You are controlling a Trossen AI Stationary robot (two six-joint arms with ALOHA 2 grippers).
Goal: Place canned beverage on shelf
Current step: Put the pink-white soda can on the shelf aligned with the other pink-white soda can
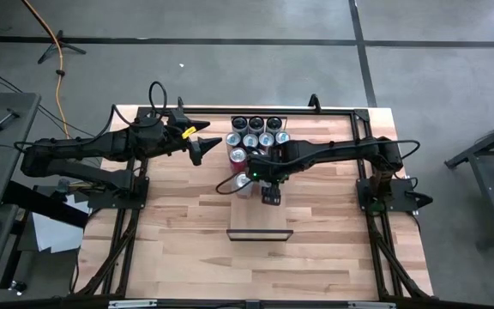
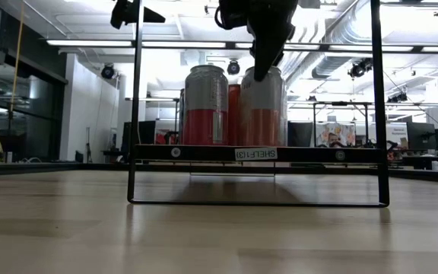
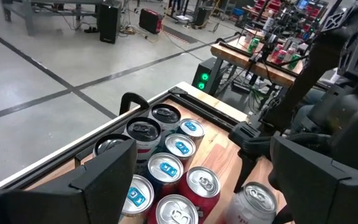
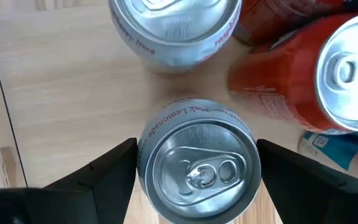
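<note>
A silver can with a pink-red lower half stands at the near end of the can cluster. My right gripper is above it, shut on it; it also shows in the right wrist view and the low view. The shelf, a pale plank on a thin dark frame, runs from near the far edge to the table's middle. My left gripper hovers open and empty left of the cluster, with its fingers wide apart in the left wrist view. My right gripper pinches the can between its two fingers, one on each side of the can's upper wall just below the rim. The fingers come from above, pointing down. The can is upright. The shelf plank hides its bottom, so whether it stands on the table cannot be told.
Several more cans, red, blue-topped and silver, stand packed at the table's far middle. A second silver-and-red can and red cans stand close to the held one. Bare tabletop lies to the left and right of the shelf.
</note>
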